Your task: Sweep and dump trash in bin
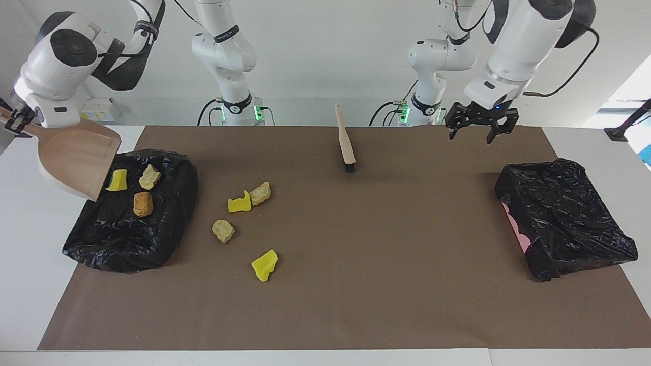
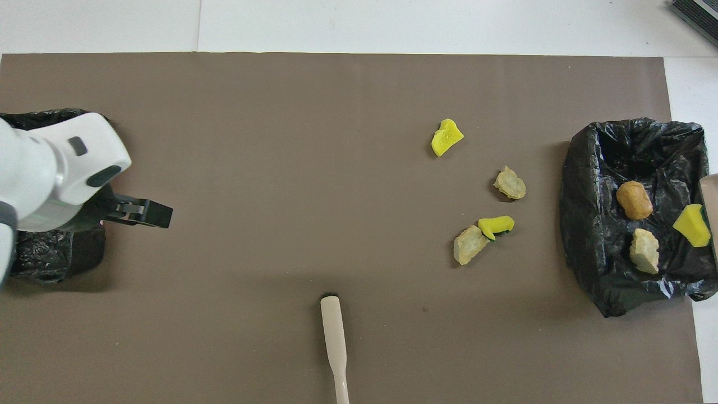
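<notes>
Tipping steeply over the black-lined bin [image 1: 127, 239] at the right arm's end of the table, the dustpan [image 1: 76, 160] looks empty. The right gripper [image 1: 11, 121] is pressed together on its handle.

Three pieces of the trash lie inside that bin:
- a yellow chunk [image 1: 118, 179]
- a tan chunk [image 1: 150, 176]
- an orange-brown chunk [image 1: 143, 203]

Four more sit on the brown mat [image 1: 356, 284] just beside the bin, toward the table's middle:
- a yellow-and-green piece [image 1: 239, 203], touching a tan piece [image 1: 260, 193]
- another tan piece [image 1: 223, 230], farther from the robots
- a bright yellow piece [image 1: 265, 265], farthest from the robots

These scraps look torn, spongy and very light. They are probably soft enough to squash and likely to tumble or skip ahead of the bristles rather than slide neatly. They are too small and ragged to be worth pinching one by one. Herding them with short, low strokes into the pan's lip, pressed flat on the mat, seems the better way.

The brush [image 1: 346, 142] lies on the mat near the robots, at the middle of the table. Its bristle head points away from the robots. Its pale handle looks stiff and smooth, so the sensible hold is across the handle's middle, clear of the bristles.

The left gripper [image 1: 481, 127] hangs with its fingers spread and holds nothing. It is over the mat between the brush and a second black-bagged bin [image 1: 564, 223], which stands at the left arm's end.
</notes>
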You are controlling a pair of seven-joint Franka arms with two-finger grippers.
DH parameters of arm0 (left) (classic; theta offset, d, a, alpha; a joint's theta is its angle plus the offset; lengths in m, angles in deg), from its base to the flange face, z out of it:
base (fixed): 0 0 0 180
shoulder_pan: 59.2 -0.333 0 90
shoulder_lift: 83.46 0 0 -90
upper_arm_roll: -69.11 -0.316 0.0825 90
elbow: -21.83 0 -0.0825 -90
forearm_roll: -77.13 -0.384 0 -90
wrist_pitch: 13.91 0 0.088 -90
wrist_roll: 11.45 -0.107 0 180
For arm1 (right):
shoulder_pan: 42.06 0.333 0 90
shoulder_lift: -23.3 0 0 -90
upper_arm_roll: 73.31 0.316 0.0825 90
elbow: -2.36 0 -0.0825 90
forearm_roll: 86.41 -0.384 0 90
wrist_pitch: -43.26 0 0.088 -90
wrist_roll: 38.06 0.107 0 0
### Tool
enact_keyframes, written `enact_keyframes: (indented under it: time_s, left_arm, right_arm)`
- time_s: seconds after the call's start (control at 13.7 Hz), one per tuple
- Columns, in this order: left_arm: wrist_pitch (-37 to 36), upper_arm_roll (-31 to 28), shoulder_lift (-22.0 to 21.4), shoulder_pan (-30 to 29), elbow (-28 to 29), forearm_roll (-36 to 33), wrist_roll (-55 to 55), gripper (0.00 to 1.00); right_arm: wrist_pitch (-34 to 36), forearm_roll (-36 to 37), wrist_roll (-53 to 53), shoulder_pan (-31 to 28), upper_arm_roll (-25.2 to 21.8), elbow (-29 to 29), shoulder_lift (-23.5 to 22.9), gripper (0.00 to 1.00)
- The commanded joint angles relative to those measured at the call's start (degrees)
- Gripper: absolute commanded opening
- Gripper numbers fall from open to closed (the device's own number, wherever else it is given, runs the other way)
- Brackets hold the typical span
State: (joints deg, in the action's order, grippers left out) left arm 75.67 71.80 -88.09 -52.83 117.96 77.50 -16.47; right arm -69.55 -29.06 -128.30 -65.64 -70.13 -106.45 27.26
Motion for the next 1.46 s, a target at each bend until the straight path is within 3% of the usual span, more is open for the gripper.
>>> enact_keyframes:
  time_s: [0.0, 0.22, 0.37, 1.02, 1.39]
  left_arm:
    - [-5.28, -4.00, 2.34, 0.58, -6.65, -1.07, -8.57, 1.00]
    - [-6.08, -4.45, 4.52, -0.03, -11.48, -1.07, -9.83, 1.00]
    - [-6.52, -4.62, 5.67, -0.47, -13.94, -0.98, -9.83, 1.00]
    - [-10.48, -0.59, 5.15, -4.34, -14.66, -0.54, -9.48, 1.00]
    - [-10.84, 0.21, 4.62, -4.34, -14.13, -0.89, -9.30, 1.00]
  right_arm:
    - [-0.75, 3.03, 0.68, 0.81, 0.52, -1.93, 3.59, 0.00]
    - [-0.22, 0.76, 0.59, 1.78, 0.61, -1.93, 4.48, 0.00]
    - [-0.22, -7.83, 0.59, 2.22, 0.61, -1.93, 4.39, 0.00]
    - [2.42, -31.76, 2.69, 13.81, 0.61, -2.71, 2.02, 0.00]
    - [1.45, -38.87, 19.79, 24.00, 0.61, -3.16, -5.09, 0.00]
